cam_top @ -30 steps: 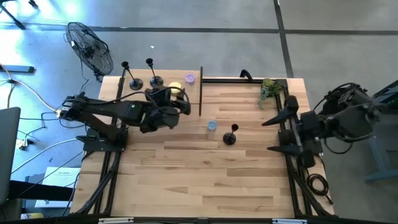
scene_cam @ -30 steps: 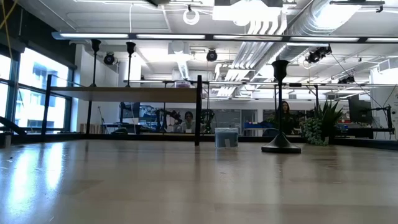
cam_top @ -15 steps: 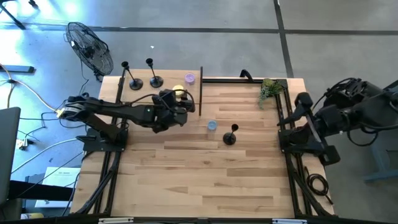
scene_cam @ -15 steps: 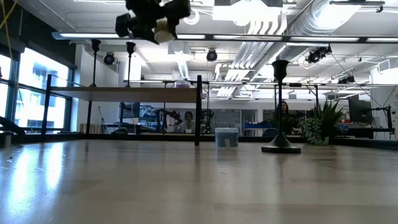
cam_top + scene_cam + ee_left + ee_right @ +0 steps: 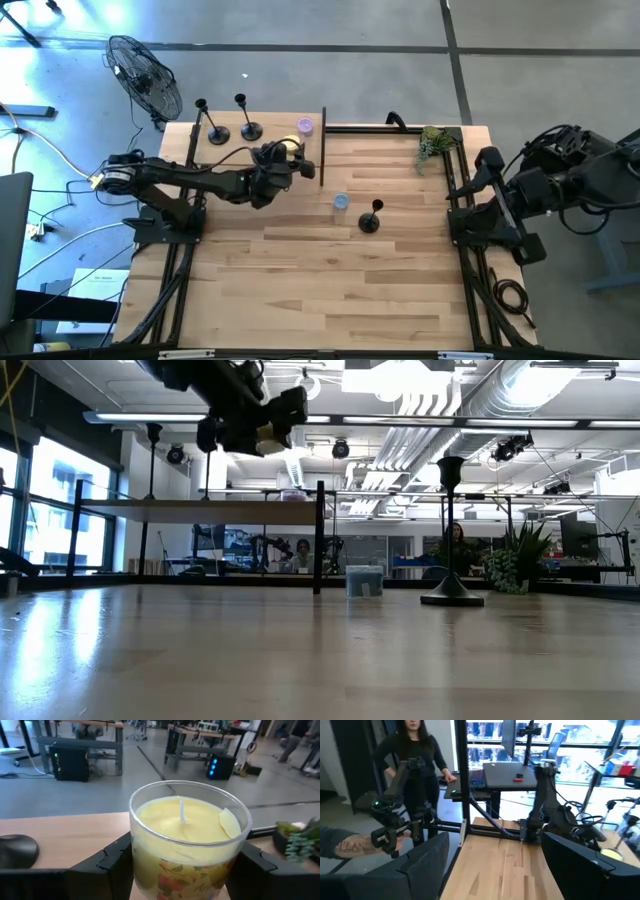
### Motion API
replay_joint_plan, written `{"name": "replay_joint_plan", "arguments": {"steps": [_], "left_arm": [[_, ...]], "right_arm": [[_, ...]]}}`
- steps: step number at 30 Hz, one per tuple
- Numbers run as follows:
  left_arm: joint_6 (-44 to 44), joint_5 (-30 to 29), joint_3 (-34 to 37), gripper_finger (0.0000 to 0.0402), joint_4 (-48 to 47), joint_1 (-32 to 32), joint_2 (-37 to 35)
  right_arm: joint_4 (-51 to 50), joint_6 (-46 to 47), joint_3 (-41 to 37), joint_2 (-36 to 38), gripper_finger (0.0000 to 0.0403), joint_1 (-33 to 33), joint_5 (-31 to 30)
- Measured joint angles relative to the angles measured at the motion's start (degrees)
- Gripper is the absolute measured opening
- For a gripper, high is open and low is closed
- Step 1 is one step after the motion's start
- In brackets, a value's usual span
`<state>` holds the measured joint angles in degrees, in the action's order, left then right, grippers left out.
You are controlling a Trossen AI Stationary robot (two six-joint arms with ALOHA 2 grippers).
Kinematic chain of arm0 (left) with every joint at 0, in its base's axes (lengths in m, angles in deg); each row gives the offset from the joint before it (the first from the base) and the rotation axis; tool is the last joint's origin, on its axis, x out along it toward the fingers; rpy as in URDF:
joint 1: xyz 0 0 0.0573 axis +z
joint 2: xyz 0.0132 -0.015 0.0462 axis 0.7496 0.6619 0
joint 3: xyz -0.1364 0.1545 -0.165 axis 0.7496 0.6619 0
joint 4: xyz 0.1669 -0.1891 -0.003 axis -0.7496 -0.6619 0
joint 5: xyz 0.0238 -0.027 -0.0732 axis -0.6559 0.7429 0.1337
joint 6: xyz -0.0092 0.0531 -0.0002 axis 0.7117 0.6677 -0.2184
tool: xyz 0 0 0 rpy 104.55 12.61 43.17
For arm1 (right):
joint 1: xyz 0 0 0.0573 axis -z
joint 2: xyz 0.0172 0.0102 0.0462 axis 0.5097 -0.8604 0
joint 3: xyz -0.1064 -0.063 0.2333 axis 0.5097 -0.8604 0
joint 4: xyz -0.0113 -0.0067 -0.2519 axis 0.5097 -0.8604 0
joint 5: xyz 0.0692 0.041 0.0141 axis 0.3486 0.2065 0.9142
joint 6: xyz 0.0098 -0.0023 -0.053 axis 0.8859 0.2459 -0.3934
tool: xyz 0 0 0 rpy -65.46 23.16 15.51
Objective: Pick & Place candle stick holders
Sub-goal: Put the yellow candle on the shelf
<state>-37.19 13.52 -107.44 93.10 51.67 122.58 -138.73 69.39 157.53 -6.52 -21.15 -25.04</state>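
One end effector (image 5: pixel 182 865) around candle jar (image 5: pixel 187 837)

We see the black post (image 5: pixel 322 146) just beside the left tool (image 5: pixel 283 158); bare desk (image 5: pixel 330 290) lies nearer us.

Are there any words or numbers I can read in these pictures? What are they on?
None can be read.
The yellow candle jar, held between the left gripper's fingers, has a colourful label low on its glass: a picture only, no letters legible.
The purple cup and blue cup show no readable text.
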Motion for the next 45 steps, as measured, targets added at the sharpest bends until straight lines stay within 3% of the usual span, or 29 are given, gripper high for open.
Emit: {"name": "replay_joint_plan", "arguments": {"steps": [16, 45], "left_arm": [[0.73, 6.7, 0.11, 0.0227, 5.01, 5.86, 9.0], [0.97, 9.18, 1.51, 0.0227, 4.77, 7.41, 9.05]], "right_arm": [[-1.52, -1.53, 0.0, 0.04, 0.0312, 0.0, -0.59], [-2.19, -1.51, 0.0, 0.04, 0.0312, 0.0, -0.57]]}}
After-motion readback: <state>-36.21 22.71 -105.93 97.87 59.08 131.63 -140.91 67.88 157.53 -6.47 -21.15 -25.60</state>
